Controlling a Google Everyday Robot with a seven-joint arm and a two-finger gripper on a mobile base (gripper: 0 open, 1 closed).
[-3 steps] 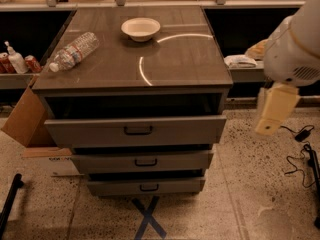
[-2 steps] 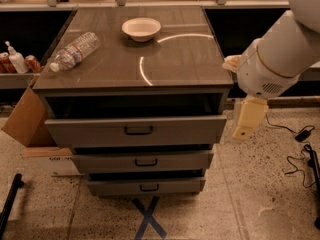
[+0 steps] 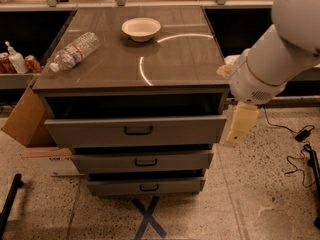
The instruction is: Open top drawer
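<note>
Claw (image 3: 241, 125) hangs at the rt end of top drawer (image 3: 90, 132), just beside the front panel's corner. No contact that I can see. Open or shut: can't tell. No hold on the drawer.

Change: over the last sec the arm has swung left, from well rt of the cabinet to right by the drawer front, and a bit lower.

Drawer itself hasn't moved. Its front stands nearer than the table (image 3: 130, 88) edge, w/ a dark gap above. Black handle (image 3: 138, 130) at centre, untouched. Lower drawers (image 3: 145, 161) sit beneath it.

On the table: bowl (image 3: 141, 28) far centre, water bottle (image 3: 75, 50) lying left.

Judgement: approach phase. Claw is well rt of the handle, so it needs to go further left and line up before any pull. Drawer looks part open already.
</note>
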